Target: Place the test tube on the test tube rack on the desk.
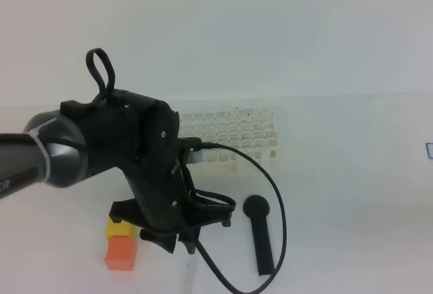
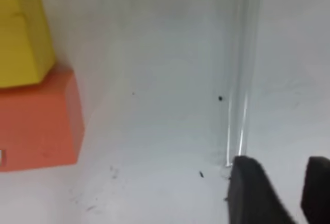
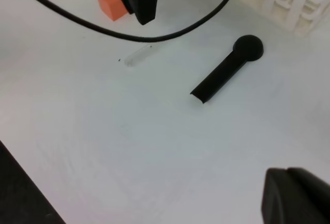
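Two arms serve this desk, but in the exterior high view only the left arm shows, bent low over the near edge with its fingers pointing down beside the orange cube and yellow cube. The test tube rack stands behind it, and the black stick lies to its right. The tube itself can only faintly be made out here.

From the left wrist, the test tube lies flat on the desk, its long axis running straight away from the camera. Its near end sits just at the tip of one dark finger, with the second finger to its right; a gap shows between them, so they stand partly open and hold nothing.

From the right wrist, the tube's end peeks out just below the left fingers, well apart from the right fingers, which are closed and empty. The left arm is clearly nearer, and I judge the grasp should come across the tube's length.
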